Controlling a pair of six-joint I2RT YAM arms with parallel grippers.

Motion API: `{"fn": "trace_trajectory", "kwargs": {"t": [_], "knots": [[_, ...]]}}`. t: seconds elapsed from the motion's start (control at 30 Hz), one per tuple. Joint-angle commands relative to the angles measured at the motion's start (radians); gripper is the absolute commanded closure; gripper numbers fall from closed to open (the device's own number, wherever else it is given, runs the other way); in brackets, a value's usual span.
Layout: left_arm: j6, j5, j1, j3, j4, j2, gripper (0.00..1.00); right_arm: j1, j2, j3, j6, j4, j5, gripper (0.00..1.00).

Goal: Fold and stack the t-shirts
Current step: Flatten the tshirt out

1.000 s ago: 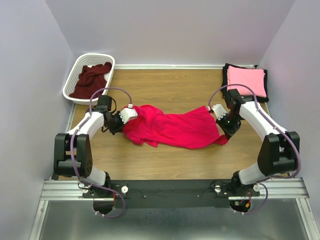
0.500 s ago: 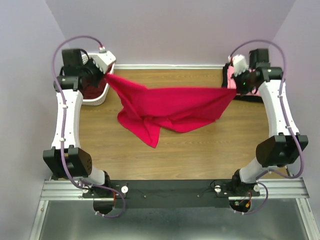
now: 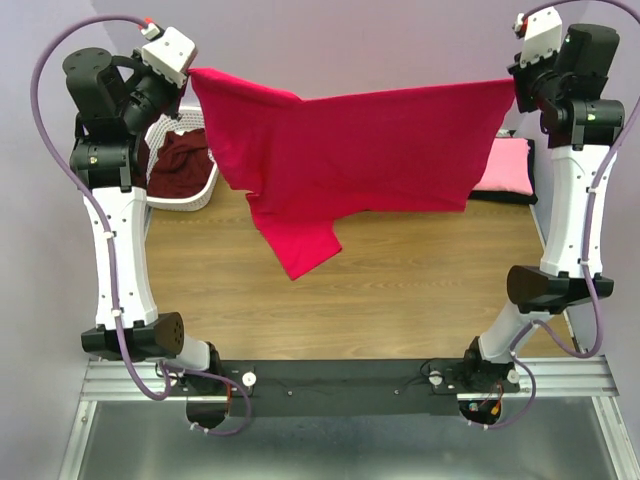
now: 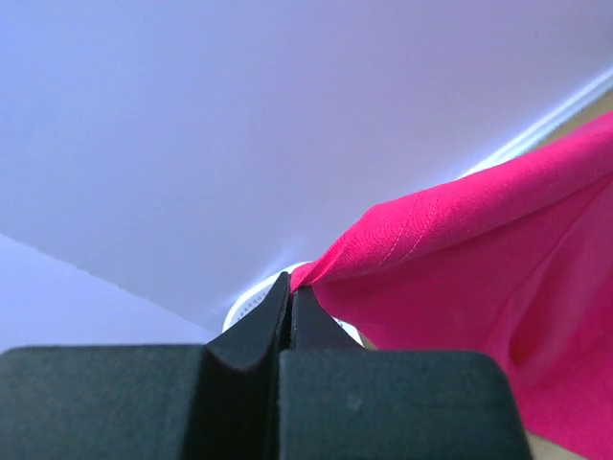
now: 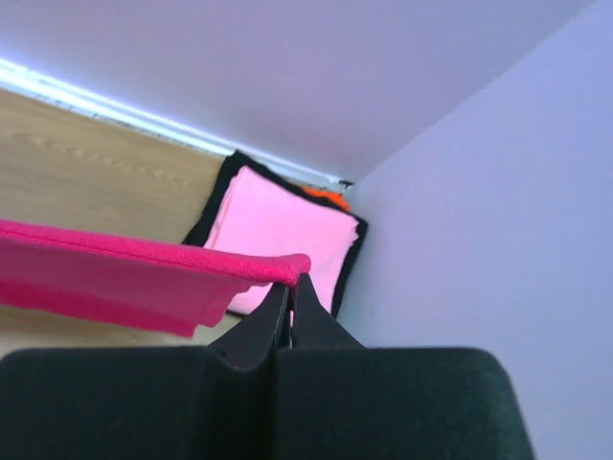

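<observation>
The left hand and the right hand each pinch shut on a top corner of the red shirt. They hold it stretched high above the tabletop, with one flap hanging lower. The pink shirt lies folded on the black shirt at the far right. The maroon shirt sits in the basket.

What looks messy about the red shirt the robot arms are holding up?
The red t-shirt hangs unevenly between the left gripper and the right gripper: a twisted flap droops to a point on the left gripper's side, while the rest hangs flat.
</observation>
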Motion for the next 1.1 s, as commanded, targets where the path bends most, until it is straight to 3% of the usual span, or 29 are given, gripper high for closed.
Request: {"fn": "trace_trajectory", "kwargs": {"t": [0.0, 0.17, 0.37, 0.73, 0.9, 1.07], "knots": [[-0.079, -0.081, 0.005, 0.017, 0.122, -0.008, 1.0, -0.009, 0.0, 0.007, 0.014, 0.128, 0.118, 1.0], [-0.14, -0.049, 0.006, -0.012, 0.181, -0.03, 1.0, -0.009, -0.003, 0.028, 0.027, 0.187, 0.136, 0.99], [-0.193, -0.066, 0.005, 0.085, 0.233, -0.066, 1.0, -0.009, -0.064, 0.076, 0.05, 0.248, 0.145, 0.99], [-0.234, -0.222, 0.005, -0.12, 0.435, -0.509, 1.0, -0.009, -0.469, -0.18, 0.059, 0.473, 0.178, 0.99], [-0.205, -0.302, 0.006, -0.122, 0.451, -0.664, 1.0, -0.009, -0.581, -0.191, 0.053, 0.507, 0.199, 1.0], [-0.156, -0.387, 0.005, -0.073, 0.386, -0.721, 1.0, -0.009, -0.644, -0.172, 0.01, 0.527, 0.204, 1.0]]}}
